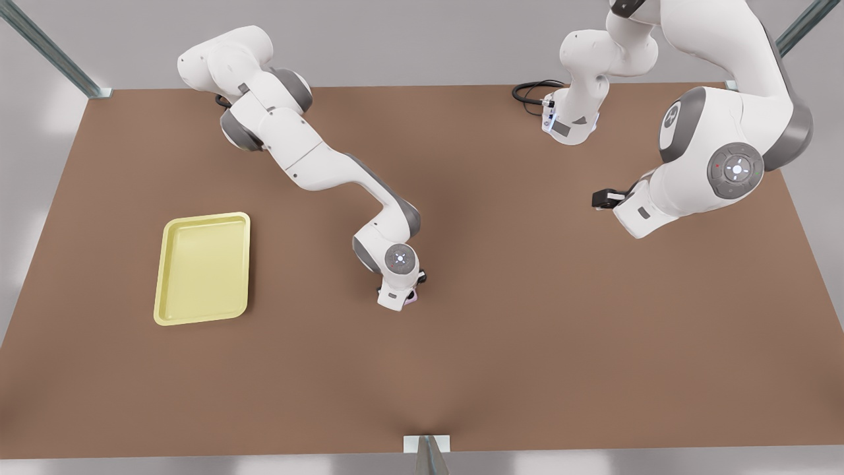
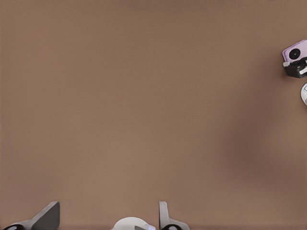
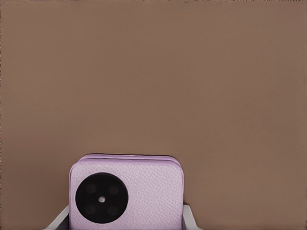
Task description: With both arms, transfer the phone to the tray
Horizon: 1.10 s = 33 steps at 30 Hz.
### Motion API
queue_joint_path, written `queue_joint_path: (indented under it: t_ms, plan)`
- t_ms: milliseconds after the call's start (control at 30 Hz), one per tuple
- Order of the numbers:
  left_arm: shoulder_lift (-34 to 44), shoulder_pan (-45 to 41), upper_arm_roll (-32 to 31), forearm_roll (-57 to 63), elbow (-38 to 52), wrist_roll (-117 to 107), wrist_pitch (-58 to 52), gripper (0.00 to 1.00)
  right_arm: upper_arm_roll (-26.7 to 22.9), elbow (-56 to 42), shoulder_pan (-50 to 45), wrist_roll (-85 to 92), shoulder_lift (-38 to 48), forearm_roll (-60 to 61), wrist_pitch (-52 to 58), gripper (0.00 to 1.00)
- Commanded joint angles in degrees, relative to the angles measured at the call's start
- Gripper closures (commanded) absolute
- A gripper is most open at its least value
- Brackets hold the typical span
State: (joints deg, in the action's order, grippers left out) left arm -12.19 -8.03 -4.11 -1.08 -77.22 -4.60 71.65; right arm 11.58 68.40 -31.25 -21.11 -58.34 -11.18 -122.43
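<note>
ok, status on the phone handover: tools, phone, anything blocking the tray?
Right tool mid-table, shut on phone. Left tool open, waiting over bare table at the front view's right. Tray at the front view's left, path across the table looks open.

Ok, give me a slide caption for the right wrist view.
Right gripper holds the pale pink phone between its fingers above the bare brown table.
</note>
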Motion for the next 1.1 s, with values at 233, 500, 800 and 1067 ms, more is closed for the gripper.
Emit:
queue_joint_path:
  t_ms: [233,500,800,1067]
  plan:
    - [3.14,0.03,0.60,1.08,3.39,-0.32,0.07,0.00,6.26,17.55,20.61,-1.13,18.26,0.19,2.20,0.23]
    - [1.82,0.56,5.08,4.07,1.11,9.53,-2.65,0.00,7.06,48.14,42.50,18.11,37.95,0.10,-9.05,0.23]
    - [5.60,-1.20,5.34,4.16,-11.55,9.35,11.33,0.00,6.70,58.96,58.32,37.10,35.05,0.01,-21.71,0.17]
    - [2.61,-1.11,5.34,4.25,-8.91,9.35,9.83,0.00,7.58,40.95,54.37,35.61,34.44,-0.16,-2.56,0.00]
